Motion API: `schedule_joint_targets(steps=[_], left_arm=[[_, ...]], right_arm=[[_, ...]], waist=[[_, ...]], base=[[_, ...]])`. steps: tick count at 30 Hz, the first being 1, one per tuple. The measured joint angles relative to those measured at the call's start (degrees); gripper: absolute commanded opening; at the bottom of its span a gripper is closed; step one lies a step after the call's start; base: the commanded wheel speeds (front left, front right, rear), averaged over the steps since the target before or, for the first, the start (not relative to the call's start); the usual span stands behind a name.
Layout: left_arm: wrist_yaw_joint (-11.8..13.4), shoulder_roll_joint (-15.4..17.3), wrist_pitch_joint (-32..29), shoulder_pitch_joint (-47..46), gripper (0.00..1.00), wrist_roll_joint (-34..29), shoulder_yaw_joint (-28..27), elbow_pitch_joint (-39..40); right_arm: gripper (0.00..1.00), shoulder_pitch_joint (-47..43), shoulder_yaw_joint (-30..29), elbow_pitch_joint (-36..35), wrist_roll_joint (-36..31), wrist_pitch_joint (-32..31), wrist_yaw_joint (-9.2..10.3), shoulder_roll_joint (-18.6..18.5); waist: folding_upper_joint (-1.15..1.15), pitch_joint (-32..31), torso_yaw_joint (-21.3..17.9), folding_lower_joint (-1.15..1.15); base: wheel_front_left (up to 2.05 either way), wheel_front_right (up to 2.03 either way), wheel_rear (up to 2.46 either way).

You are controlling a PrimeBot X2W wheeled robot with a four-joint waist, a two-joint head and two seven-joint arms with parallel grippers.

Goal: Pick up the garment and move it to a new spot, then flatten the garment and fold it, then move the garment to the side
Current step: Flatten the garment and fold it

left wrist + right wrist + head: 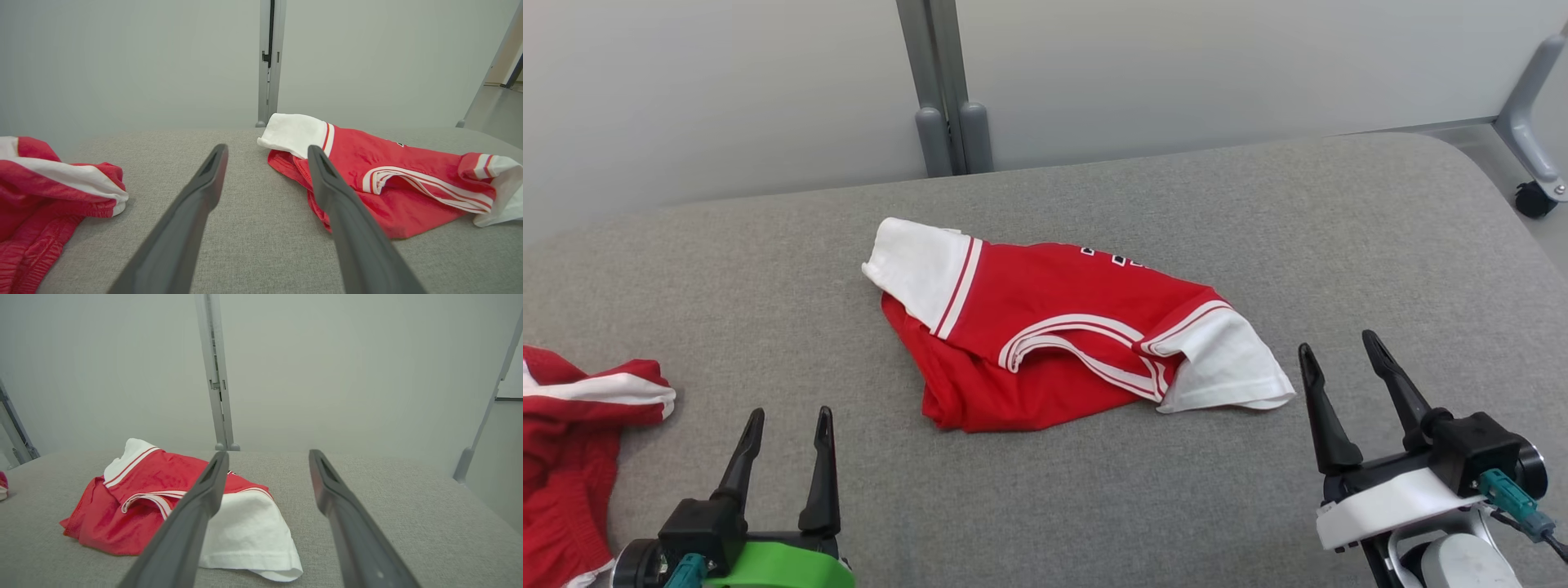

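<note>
I see red jersey (1045, 327) with white sleeves lying crumpled on middle of grey padded bench (1094, 506), striped collar trim toward me, nothing touching it. Left gripper (792, 412) sits nearer me and left of jersey, well apart from it, jaws spread wide, empty. Right gripper (1337, 342) just right of jersey's white sleeve, not touching, jaws likewise apart, holding nothing. Second red garment (572, 457) with white band bunched far left of jersey. Grey post (943, 82) stands behind jersey against pale wall. Caster wheel (1534, 198) far right of jersey, beyond bench.
</note>
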State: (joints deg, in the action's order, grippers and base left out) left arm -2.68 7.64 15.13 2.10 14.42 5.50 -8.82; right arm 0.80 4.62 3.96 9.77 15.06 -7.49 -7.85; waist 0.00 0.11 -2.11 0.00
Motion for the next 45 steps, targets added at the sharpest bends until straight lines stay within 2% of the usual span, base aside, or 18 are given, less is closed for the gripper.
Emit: schedule_joint_targets(steps=[6,13,20,26,29,34,36,37,41,42,43,45], left_arm=[[-1.08,-0.55,0.00,-0.15,1.00,-3.66,0.57,-0.48],[-1.83,-1.72,0.00,-0.91,1.00,-4.98,1.70,-0.91],[-2.67,-2.79,0.00,-2.10,1.00,-4.54,2.23,-1.27],[-3.16,-3.49,0.01,-2.71,1.00,-3.92,2.68,-2.42],[-3.31,-3.69,0.00,-2.76,1.00,-3.77,2.59,-2.70],[-3.38,-3.98,0.00,-2.90,1.00,-3.44,2.13,-2.81],[-3.41,-4.07,0.01,-2.96,1.00,-3.35,1.97,-2.85],[-3.44,-4.09,0.01,-2.97,1.00,-3.32,1.92,-2.93],[-3.71,-4.28,0.00,-3.23,1.00,-3.07,1.83,-3.37],[-3.72,-4.34,0.00,-3.42,1.00,-2.99,1.77,-3.43],[-3.81,-4.37,0.00,-3.58,1.00,-2.93,1.66,-3.49],[-3.82,-4.41,0.00,-3.64,1.00,-2.92,1.32,-3.52]], right_arm=[[1.00,2.08,4.72,2.04,-0.36,0.00,-0.01,-1.30],[1.00,10.21,13.34,12.41,-0.86,-0.49,0.00,-5.86],[1.00,21.54,22.36,24.25,0.64,-9.17,-0.01,-9.25],[1.00,28.90,32.37,33.71,6.82,-20.17,-0.03,-11.68],[1.00,31.89,35.30,37.32,8.79,-24.07,-0.04,-13.24],[1.00,35.63,35.63,42.22,11.14,-25.55,-0.04,-13.54],[0.73,36.91,35.55,44.28,10.81,-26.14,-0.04,-13.46],[0.52,37.28,35.48,45.10,10.68,-26.17,-0.04,-13.44],[0.30,38.01,36.73,47.74,11.27,-27.10,-0.04,-12.98],[0.07,38.15,37.35,47.98,11.32,-27.02,-0.04,-13.00],[0.00,38.43,37.76,48.16,11.34,-26.42,-0.04,-13.12],[0.00,39.35,37.67,48.48,11.44,-24.85,-0.04,-13.22]], waist=[[0.00,-0.06,1.99,0.00],[0.00,-0.23,7.22,0.00],[0.00,-0.09,14.39,0.00],[0.00,0.49,21.09,0.00],[0.00,0.84,24.14,0.00],[0.00,1.57,28.53,0.00],[0.00,1.93,29.77,0.00],[0.00,2.10,30.21,0.00],[0.00,3.13,31.45,0.00],[0.00,3.37,31.59,0.00],[0.00,3.57,31.66,0.00],[0.00,3.75,31.45,0.00]], base=[[0.00,0.00,0.00],[0.00,0.00,0.00],[0.00,0.00,0.00],[0.00,0.00,0.00],[0.00,0.00,0.00],[0.00,0.00,0.00],[0.00,0.00,0.00],[0.00,0.00,0.00],[0.00,0.00,0.00],[0.00,0.00,0.00],[0.00,0.00,0.00],[0.00,0.00,0.00]])
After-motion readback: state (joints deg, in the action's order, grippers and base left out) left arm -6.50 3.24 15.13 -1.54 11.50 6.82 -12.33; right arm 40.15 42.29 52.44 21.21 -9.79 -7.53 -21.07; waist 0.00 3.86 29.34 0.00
